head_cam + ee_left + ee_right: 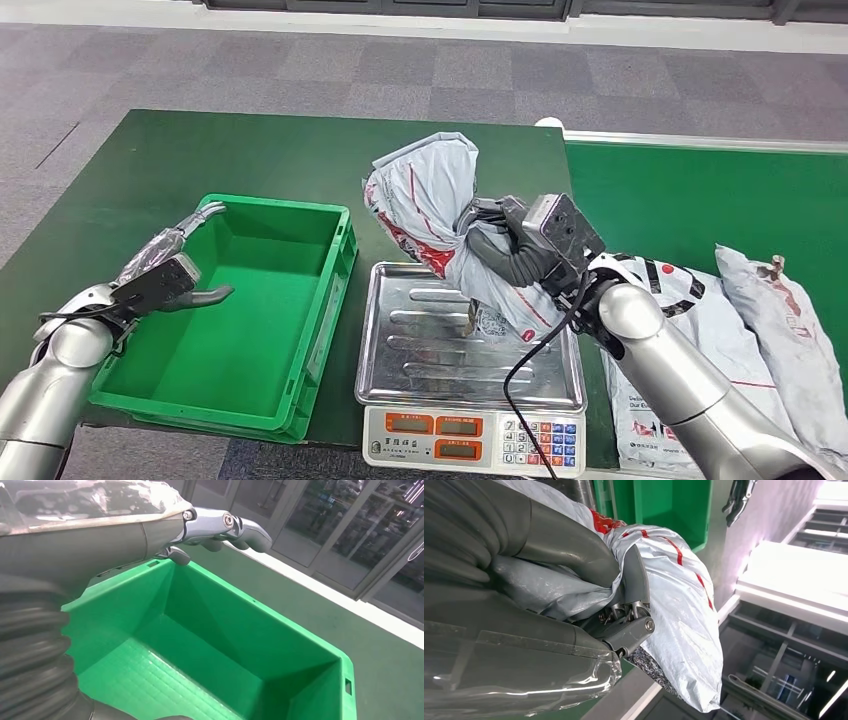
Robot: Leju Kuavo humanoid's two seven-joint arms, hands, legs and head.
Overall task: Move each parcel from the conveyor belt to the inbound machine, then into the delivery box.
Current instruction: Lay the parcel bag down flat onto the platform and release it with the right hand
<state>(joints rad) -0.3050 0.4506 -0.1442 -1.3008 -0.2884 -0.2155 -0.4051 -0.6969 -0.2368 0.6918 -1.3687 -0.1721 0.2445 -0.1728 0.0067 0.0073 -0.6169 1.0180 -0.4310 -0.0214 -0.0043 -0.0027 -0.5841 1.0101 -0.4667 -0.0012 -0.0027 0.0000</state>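
Spreading across the scene, the dark green counter (150,170) carries everything, its left near corner cut off by the picture edge. To the right runs the green conveyor belt (700,190), where two crumpled grey plastic parcels (775,310) lie partly behind the right arm. The open green plastic delivery box (330,290) sits left of the silver weighing scale with its ribbed steel tray (420,340); the scale's keypad is too small to read. The right robot hand (500,245) grips a grey and red plastic mailer parcel (425,190) around its middle, holding it above the tray's far right part; its fingers are largely buried in the wrinkled film. The left robot hand (185,250) hovers over the box's left wall, fingers spread, holding nothing.
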